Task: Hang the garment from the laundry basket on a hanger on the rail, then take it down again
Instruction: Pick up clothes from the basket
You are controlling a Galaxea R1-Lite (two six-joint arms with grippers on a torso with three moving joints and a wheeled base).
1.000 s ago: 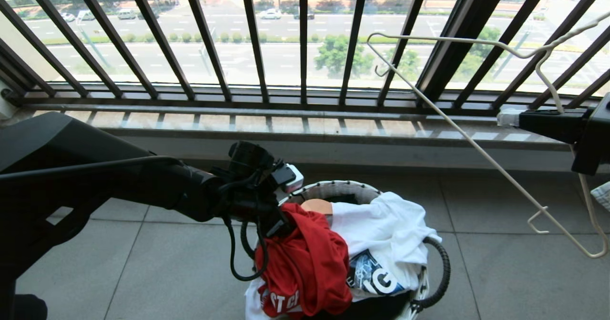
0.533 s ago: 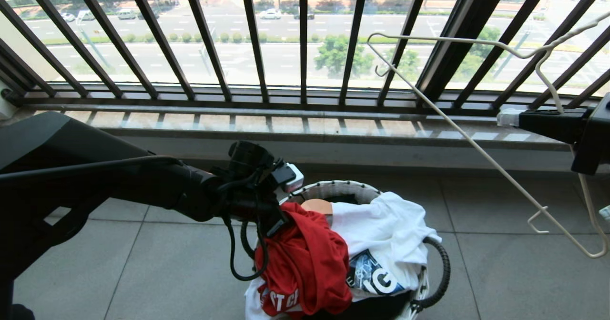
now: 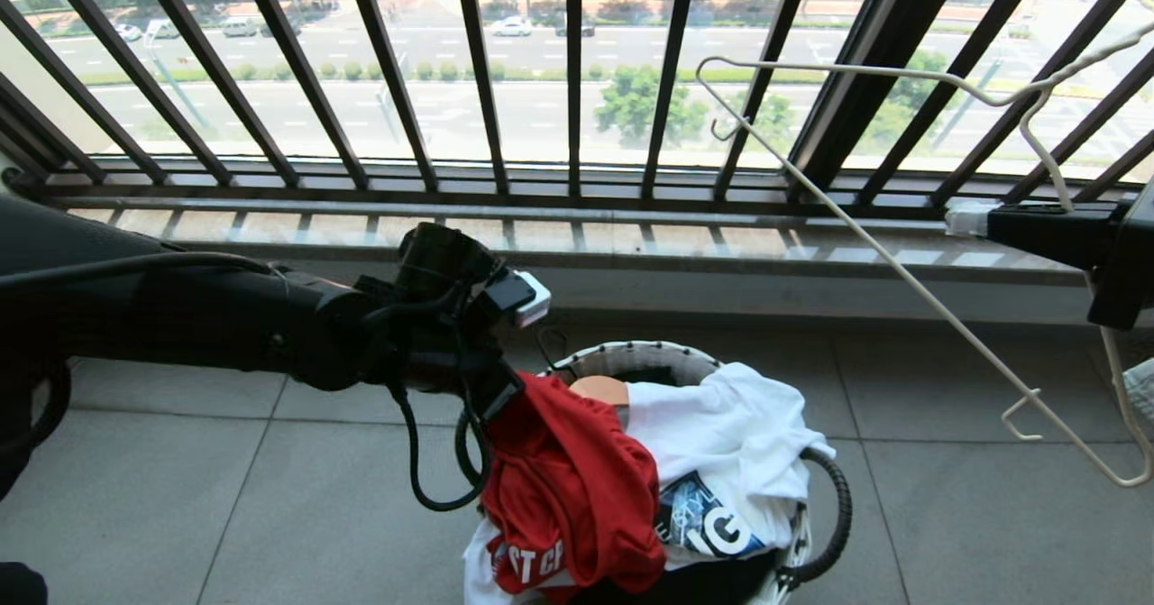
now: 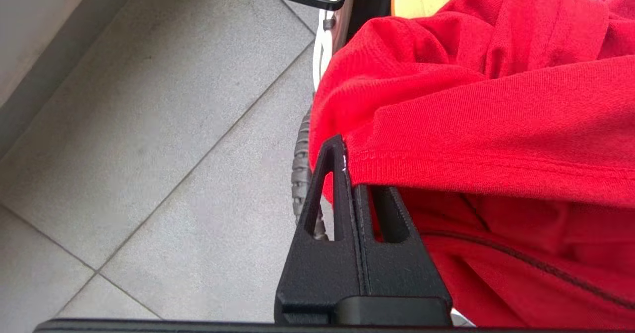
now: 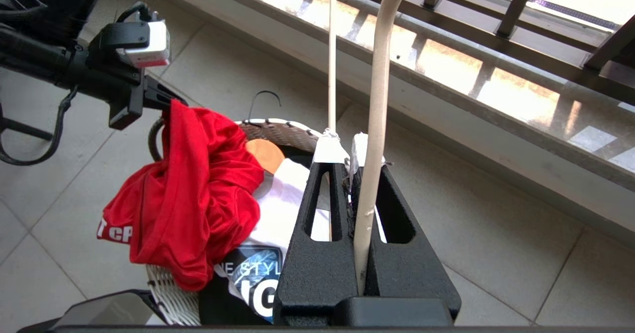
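Left gripper (image 4: 347,164) clamped fully shut on a hemmed edge of the red T-shirt (image 3: 568,488), at the basket's window-side left rim. Red T-shirt heaped over the left half of the laundry basket (image 3: 834,497), one fold with white lettering spilling over the near rim; a white printed garment (image 3: 730,443) bunched just beside it, touching. Right gripper (image 5: 353,159) closed tight on the neck of the cream-white wire hanger (image 3: 865,235), held well right of the basket and above it, long hook toward the window bars (image 3: 482,73).

Step in hand, by judgement: drawing the shirt out of the basket. Best done with a straight, slow lift away from the basket, watching that only a single hem layer is pinched and that the white garment is not dragged along. Grip sits near the fabric edge; slippage possible under the shirt's own weight.

Open tiled floor (image 3: 270,506) left of the basket and in front of it. Window sill (image 3: 541,235) and bars close behind the basket. Black cable loop under the left wrist near the basket rim: snag risk. Hanger's lower arm reaching toward the floor right of the basket; a leftward lift path advised. Rail not in view.
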